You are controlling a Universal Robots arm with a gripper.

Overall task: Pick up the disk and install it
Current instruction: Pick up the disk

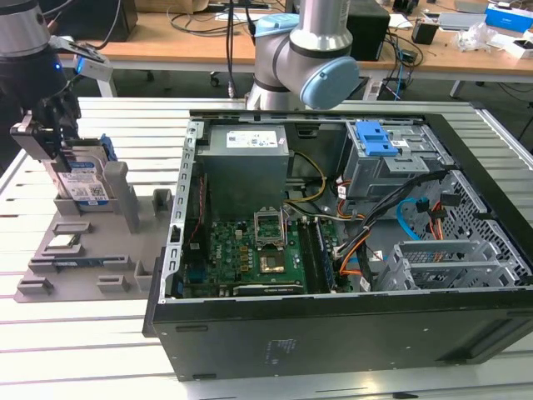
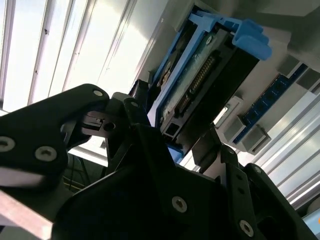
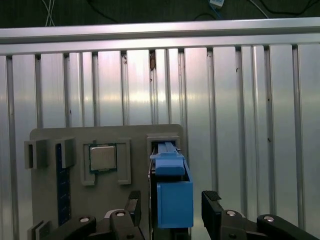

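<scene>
Black two-finger gripper (image 3: pixel 172 199) on the arm's wrist hangs over the disk with its jaws apart. In the first wrist view one of the fingers (image 3: pixel 211 206) stands on each side of the blue frame with a thin gap on both sides, so nothing is clamped.

The disk (image 3: pixel 173 192), a flat silver hard drive edged by a bright blue plastic frame, stands upright on its edge in a slot of a grey plastic holder tray (image 1: pixel 92 250). In the exterior view its white and blue label (image 1: pixel 83 183) faces the camera, at that view's far left, just below the gripper.

Beside the disk's slot, a square silver processor chip (image 3: pixel 102 157) lies flat in a shallow recess of the tray, and a dark blue strip (image 3: pixel 62 185) sits in a narrow groove past it.

The tray rests on a ribbed aluminium table (image 3: pixel 240 100). On the tray's other side, towards the exterior view's right, an open black computer case (image 1: pixel 333 333) lies on its side. It shows a green motherboard (image 1: pixel 241 250), a grey metal box with a white sticker (image 1: pixel 250 158) and a blue plastic latch piece (image 1: pixel 375 137) atop a grey drive cage.
</scene>
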